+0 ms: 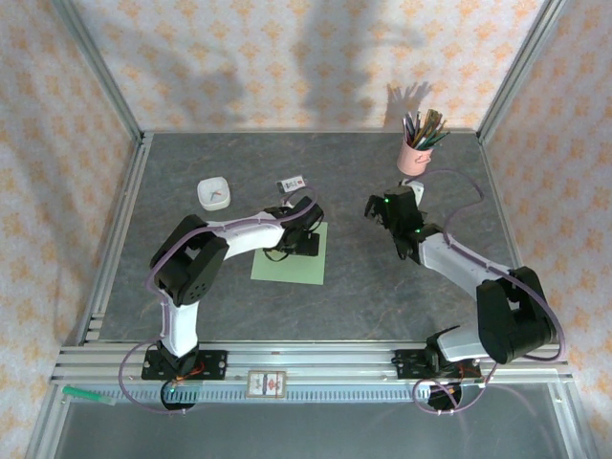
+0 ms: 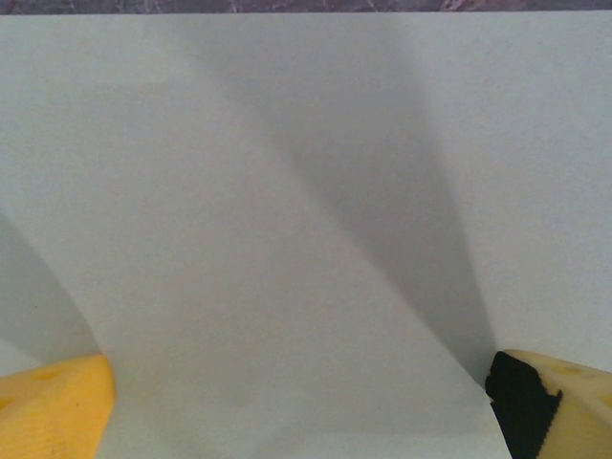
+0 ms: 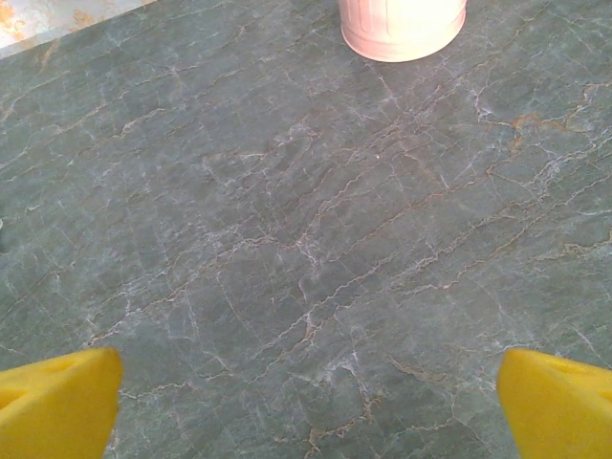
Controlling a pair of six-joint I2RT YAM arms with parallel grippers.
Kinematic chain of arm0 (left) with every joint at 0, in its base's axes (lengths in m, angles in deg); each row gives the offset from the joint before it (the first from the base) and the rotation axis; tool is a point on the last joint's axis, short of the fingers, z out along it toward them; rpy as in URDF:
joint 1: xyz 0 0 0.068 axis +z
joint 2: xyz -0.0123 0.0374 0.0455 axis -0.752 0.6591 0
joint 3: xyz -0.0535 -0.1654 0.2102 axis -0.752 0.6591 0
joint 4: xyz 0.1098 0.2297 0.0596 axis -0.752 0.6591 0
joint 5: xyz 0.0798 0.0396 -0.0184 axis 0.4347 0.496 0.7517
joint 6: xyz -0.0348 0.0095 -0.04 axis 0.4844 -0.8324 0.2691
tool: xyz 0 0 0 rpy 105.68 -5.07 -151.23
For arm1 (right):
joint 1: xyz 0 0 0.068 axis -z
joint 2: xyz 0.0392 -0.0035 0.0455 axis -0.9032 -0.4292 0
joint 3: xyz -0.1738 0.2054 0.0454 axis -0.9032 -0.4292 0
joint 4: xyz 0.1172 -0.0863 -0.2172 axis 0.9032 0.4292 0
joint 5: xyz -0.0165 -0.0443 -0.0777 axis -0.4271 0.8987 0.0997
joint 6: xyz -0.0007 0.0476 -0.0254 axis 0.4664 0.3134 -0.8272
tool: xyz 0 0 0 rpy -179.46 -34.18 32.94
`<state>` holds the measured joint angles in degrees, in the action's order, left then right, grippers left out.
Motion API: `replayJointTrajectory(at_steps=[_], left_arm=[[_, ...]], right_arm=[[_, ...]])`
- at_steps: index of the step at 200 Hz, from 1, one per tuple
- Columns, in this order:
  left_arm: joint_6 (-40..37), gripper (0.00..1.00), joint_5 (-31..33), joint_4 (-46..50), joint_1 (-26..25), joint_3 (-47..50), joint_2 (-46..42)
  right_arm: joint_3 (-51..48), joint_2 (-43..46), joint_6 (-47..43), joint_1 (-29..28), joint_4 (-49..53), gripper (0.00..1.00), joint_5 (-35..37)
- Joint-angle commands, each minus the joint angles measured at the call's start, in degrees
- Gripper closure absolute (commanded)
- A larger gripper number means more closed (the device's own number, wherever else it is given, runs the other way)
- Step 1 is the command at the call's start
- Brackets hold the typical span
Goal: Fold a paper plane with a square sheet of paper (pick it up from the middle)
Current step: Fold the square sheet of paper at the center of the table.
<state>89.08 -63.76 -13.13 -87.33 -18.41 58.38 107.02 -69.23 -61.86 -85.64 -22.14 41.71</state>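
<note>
The square sheet of paper (image 2: 287,191) is seen flat, wholly unfolded, beneath the wide-spread left pincer (image 2: 301,411); the right pincer (image 3: 306,402) is likewise spread, empty.

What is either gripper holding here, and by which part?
Nothing is held. The left gripper is open over the square sheet of paper; the right gripper is open above the table.

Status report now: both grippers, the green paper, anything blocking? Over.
Left gripper open, low over the square sheet of paper. Right gripper open above bare table. Sheet flat, unfolded. Nothing blocking; pink pencil cup stands apart.
</note>
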Motion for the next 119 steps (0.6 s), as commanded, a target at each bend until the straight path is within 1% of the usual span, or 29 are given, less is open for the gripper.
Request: replayJointTrajectory(at_steps=[1,28,55,119], left_arm=[[0.3,0.0,-0.8,0.4,-0.5,2.7,3.4],[0.3,0.01,-2.2,-0.6,-0.4,3.4,3.0],[0.3,0.01,-1.8,-0.4,-0.3,3.5,2.8],[0.2,0.07,0.0,0.3,0.0,2.9,2.0]], right_arm=[[0.5,-0.3,-0.9,0.3,-0.9,0.0,0.7],[0.6,-0.6,-0.8,0.3,-0.9,0.0,0.6],[0.6,-0.5,-0.7,0.3,-0.8,0.0,0.7],[0.7,-0.4,-0.8,0.3,-0.4,0.0,0.9]])
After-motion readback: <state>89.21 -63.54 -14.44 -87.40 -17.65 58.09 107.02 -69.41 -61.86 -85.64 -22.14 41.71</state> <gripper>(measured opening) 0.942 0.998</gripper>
